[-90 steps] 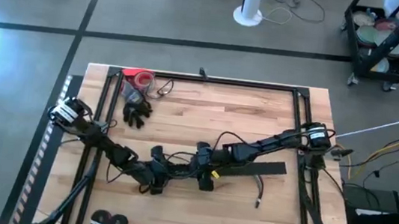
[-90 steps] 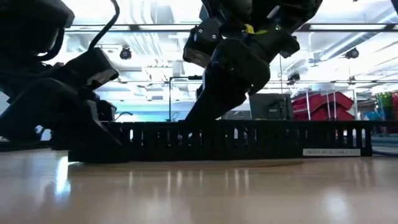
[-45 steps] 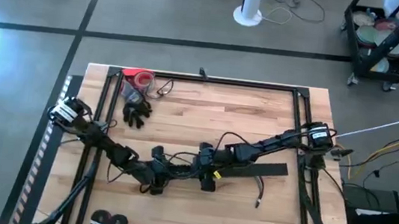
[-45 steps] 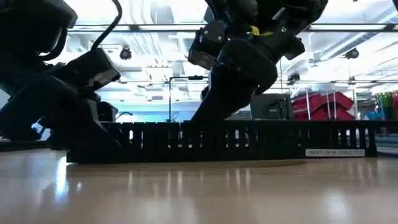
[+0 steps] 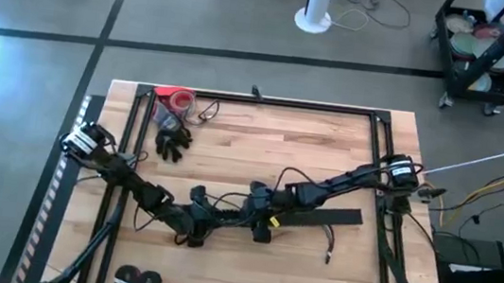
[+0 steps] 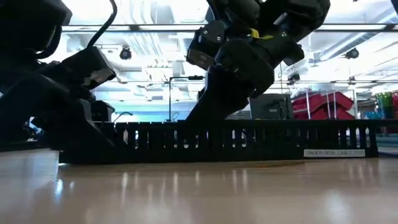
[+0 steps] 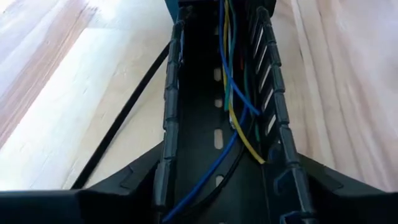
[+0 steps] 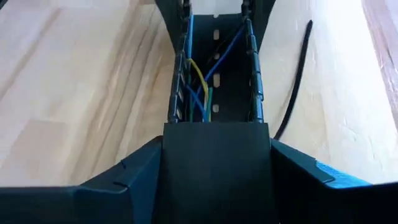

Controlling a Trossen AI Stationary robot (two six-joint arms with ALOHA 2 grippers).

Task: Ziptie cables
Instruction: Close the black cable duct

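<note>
Currently positioning: thin blue, yellow and green cables point(image 7: 231, 106) inside slotted black plastic duct point(image 8: 217, 68), between left gripper point(image 5: 192, 231) and right gripper point(image 5: 257, 220); finger state cannot tell. Next: gather cables, add tie.

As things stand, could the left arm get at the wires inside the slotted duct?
Probably yes: the left gripper sits at the slotted duct, whose top is open, with the wires lying uncovered along its channel.

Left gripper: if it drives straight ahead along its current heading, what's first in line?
Likely the right gripper. The left gripper straddles the slotted black duct, looking down its channel along the wires. The far end is cropped, so depth is unclear.
</note>
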